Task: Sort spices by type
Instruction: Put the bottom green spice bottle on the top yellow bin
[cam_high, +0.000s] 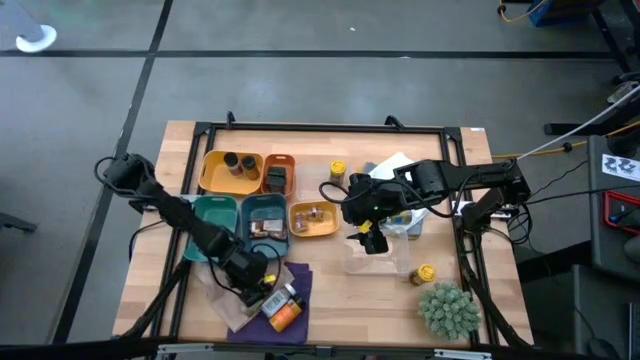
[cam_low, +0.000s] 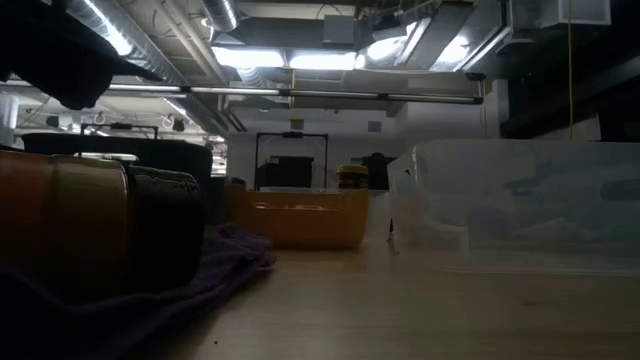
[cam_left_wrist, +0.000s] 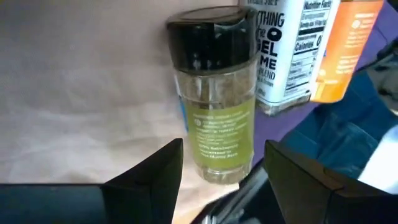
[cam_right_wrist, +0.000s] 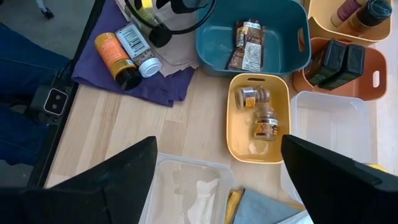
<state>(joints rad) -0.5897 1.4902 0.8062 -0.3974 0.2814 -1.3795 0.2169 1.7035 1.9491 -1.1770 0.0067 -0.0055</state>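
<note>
Reaching for a black-capped jar

Hovering at the table's front-left, the left gripper (cam_left_wrist: 217, 180) has its fingers apart on either side of a black-capped spice jar (cam_left_wrist: 214, 93) lying on the beige cloth (cam_high: 300, 285), beside a white-labelled bottle (cam_left_wrist: 283, 56) and an orange bottle (cam_left_wrist: 345, 50). The right gripper (cam_high: 372, 240) waits spread wide above the table's middle, over a clear container (cam_right_wrist: 186, 190).

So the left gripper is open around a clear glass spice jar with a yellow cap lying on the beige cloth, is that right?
Not quite: the cap is black, not yellow. The left wrist view shows the left gripper open around the clear glass spice jar with its black cap, and the purple cloth showing beside it.
</note>
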